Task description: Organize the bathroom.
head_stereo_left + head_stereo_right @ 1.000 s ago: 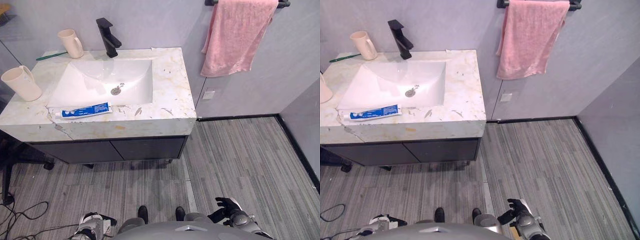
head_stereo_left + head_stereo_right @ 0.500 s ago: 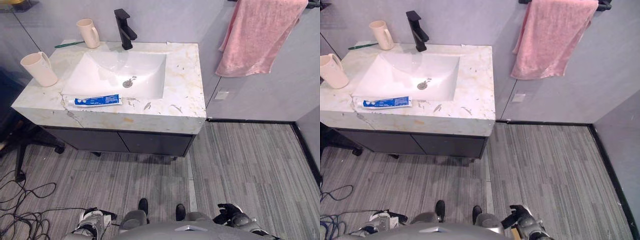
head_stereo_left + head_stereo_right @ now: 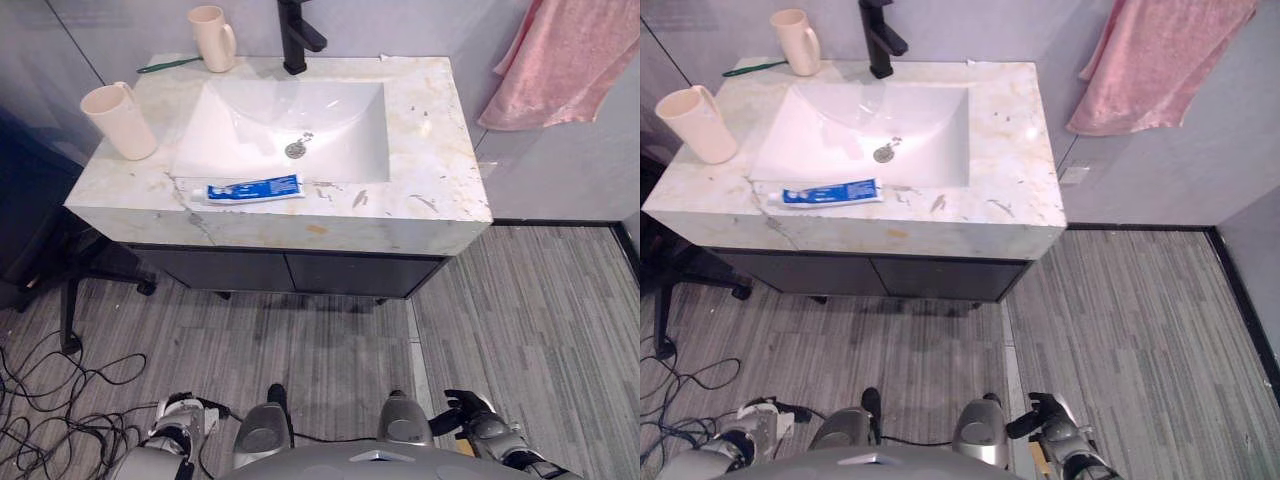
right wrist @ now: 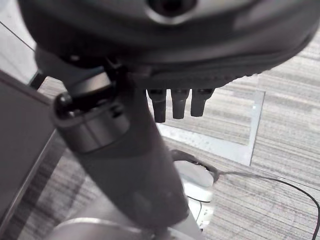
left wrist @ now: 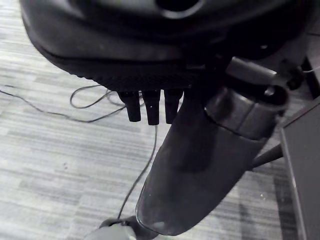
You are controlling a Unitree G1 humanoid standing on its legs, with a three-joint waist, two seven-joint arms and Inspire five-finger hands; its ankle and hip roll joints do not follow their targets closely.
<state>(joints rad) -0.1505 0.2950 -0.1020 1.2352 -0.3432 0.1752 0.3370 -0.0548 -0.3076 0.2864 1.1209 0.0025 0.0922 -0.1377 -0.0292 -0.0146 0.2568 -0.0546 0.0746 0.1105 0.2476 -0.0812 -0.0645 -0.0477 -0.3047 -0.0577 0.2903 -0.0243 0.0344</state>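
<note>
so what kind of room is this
A bathroom, most likely: a marble-look vanity top with a white sink and black tap, a toothpaste tube by the basin, and a pink towel hanging on the wall.

A grey striped plank floor (image 3: pixel 520 300) runs up to plain grey walls (image 3: pixel 1200 170) with a dark skirting strip. A dark cabinet (image 3: pixel 290 272) stands against the wall beneath a pale marble top (image 3: pixel 440 180).

Marble vanity counter (image 3: pixel 440 190) with sink (image 3: pixel 290 130) – toothpaste tube (image 3: pixel 255 189) at front, two cups (image 3: pixel 118 121) (image 3: pixel 213 38), toothbrush (image 3: pixel 168 65) behind.
</note>
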